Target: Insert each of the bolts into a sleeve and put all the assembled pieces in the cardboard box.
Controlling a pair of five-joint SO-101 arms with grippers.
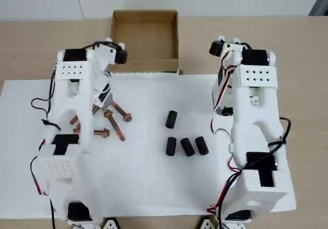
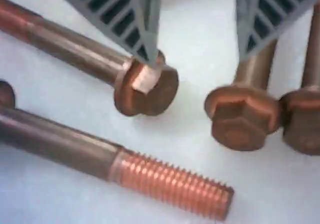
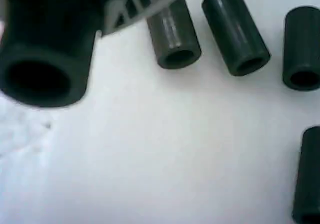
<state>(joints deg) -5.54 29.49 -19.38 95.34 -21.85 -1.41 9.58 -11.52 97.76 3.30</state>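
Hovering low over the bolts (image 1: 109,115), your left gripper (image 2: 197,56) has its fingers (image 2: 125,13) spread apart and empty. One tip touches the head of a bolt and the other sits above a neighbouring shank. Your right gripper (image 1: 223,110) has its fingers closed on a black sleeve (image 3: 45,58), held above the white sheet (image 1: 143,183). Four more sleeves (image 1: 187,146) lie loose mid-sheet, between the two arms. The cardboard box (image 1: 146,37) sits on the desk (image 1: 31,49) at the sheet's far edge.
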